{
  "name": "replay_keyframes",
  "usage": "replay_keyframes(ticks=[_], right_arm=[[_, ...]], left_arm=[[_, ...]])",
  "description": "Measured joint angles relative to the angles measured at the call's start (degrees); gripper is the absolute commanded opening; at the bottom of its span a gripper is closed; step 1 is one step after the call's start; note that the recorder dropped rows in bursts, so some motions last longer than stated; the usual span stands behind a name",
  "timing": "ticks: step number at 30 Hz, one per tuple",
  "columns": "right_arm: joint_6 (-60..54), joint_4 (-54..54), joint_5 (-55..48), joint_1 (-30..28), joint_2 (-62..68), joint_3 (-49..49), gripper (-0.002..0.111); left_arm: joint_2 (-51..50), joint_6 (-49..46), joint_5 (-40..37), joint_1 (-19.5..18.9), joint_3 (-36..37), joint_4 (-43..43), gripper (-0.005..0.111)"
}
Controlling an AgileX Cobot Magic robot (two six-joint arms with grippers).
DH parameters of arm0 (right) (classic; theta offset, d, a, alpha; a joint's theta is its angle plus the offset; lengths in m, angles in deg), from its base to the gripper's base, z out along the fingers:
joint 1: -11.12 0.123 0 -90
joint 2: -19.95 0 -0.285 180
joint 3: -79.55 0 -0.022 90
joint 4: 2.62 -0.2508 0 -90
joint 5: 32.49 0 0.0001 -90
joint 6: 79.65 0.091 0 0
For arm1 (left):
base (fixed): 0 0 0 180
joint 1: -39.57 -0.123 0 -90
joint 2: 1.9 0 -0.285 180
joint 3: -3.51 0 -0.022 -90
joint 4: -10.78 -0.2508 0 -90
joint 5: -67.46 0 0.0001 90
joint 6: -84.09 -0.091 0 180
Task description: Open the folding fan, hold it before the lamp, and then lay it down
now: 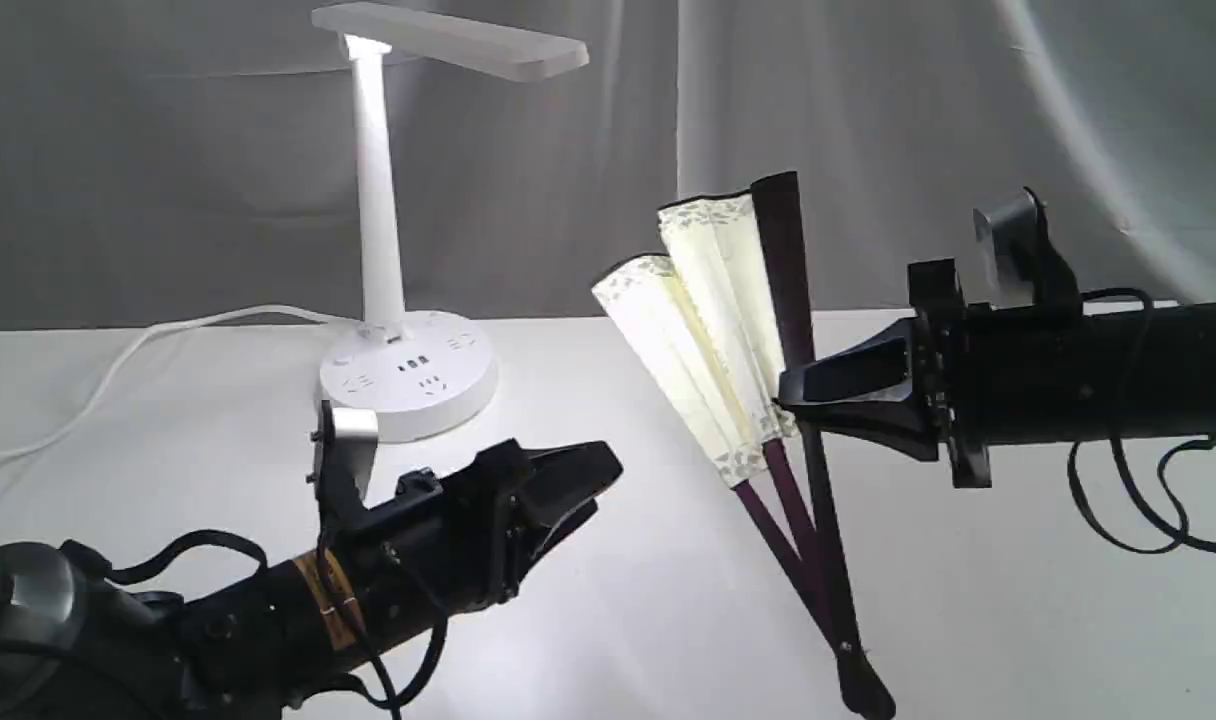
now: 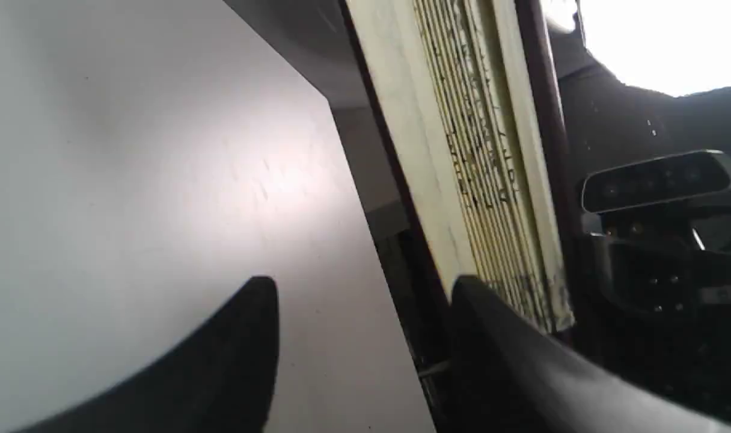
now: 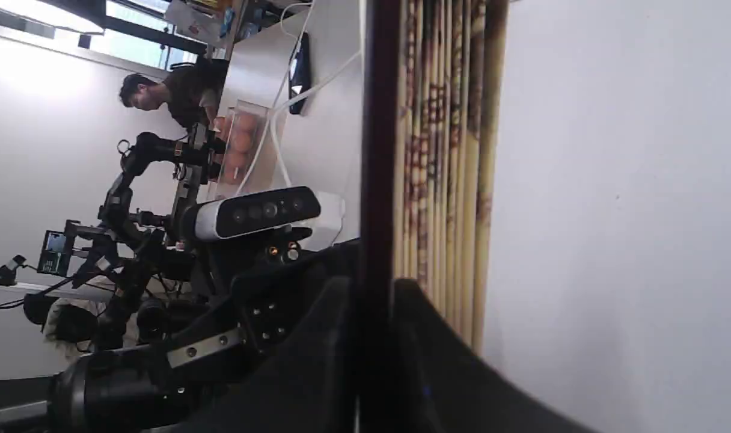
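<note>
Nearest, the black left gripper hung low over the white worktop, fingers apart w/ nothing btwn them, pointing toward the fan. Just beyond, the large cream pleated paper folding fan with dark maroon ribs stood roughly upright, pivot end down by the worktop (touching or not: couldn't tell), leaf only partly spread, a few pleats out. The black right gripper had its fingers clamped on the blackish outer guard, approx. mid-length. Farther back & to the left, well apart from the fan, the white plastic desk lamp with flat bar head was lit, w/ a grey curtain behind. Step in hand: prob. the opening, not yet done. Next move likely called for the left fingers to close on the leaf's free edge & draw it away while the right held firm, w/o tearing paper.
</note>
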Motion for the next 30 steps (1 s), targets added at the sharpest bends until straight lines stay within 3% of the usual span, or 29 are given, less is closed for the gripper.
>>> replay_keyframes(ticks=[10,30], right_arm=[[0.34,0.11,0.0,0.09,0.0,0.0,0.0],[-0.02,-0.93,0.0,0.21,0.0,0.0,0.0]], left_arm=[[0.0,-3.03,-5.51,0.0,0.0,-1.46,0.045],[0.0,-4.73,-5.87,0.0,0.0,-1.63,0.045]])
